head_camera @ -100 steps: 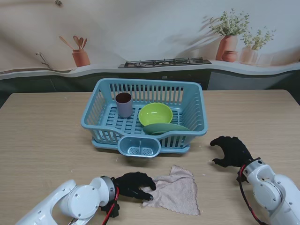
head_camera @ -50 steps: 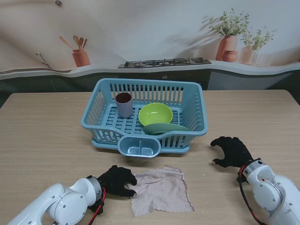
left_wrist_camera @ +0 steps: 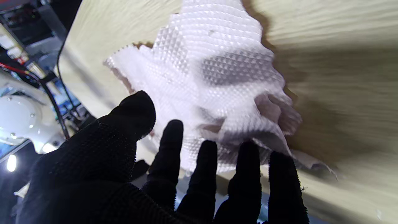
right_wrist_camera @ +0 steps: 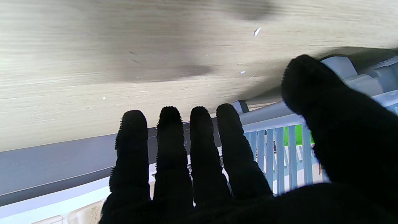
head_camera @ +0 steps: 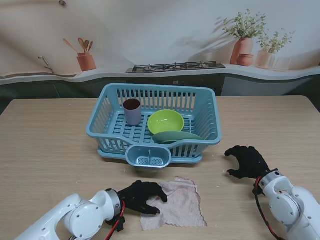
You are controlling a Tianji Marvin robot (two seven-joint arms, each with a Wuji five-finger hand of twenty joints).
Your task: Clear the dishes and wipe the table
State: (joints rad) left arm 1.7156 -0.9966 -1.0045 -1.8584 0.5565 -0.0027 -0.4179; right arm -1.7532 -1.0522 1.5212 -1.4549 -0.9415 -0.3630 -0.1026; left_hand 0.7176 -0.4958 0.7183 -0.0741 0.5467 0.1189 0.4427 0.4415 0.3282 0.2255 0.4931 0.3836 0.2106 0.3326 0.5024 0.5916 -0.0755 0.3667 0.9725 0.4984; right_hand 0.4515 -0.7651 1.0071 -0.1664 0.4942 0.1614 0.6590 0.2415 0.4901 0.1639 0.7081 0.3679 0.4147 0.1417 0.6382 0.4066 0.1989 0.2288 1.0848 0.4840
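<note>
A pinkish waffle-textured cloth (head_camera: 180, 204) lies flat on the wooden table, nearer to me than the basket. My left hand (head_camera: 142, 196), black-gloved, rests on the cloth's left part with its fingers spread and pressing down. In the left wrist view the cloth (left_wrist_camera: 214, 68) bunches a little just past the fingertips (left_wrist_camera: 205, 149). My right hand (head_camera: 247, 161) lies open on the bare table to the right of the basket, holding nothing. The blue dish basket (head_camera: 210, 107) holds a purple cup (head_camera: 132, 111), a green bowl (head_camera: 166, 122) and a green plate (head_camera: 177, 136).
The basket's cutlery pocket (head_camera: 148, 156) juts toward me, just beyond the cloth. In the right wrist view the basket's slatted wall (right_wrist_camera: 279, 146) shows close behind my right hand (right_wrist_camera: 217, 174). Small crumbs (head_camera: 218, 186) dot the table near that hand.
My left hand dragged the cloth to the left, then slid back right over it. The cloth now lies flatter and more to the left. My right hand has not moved.
</note>
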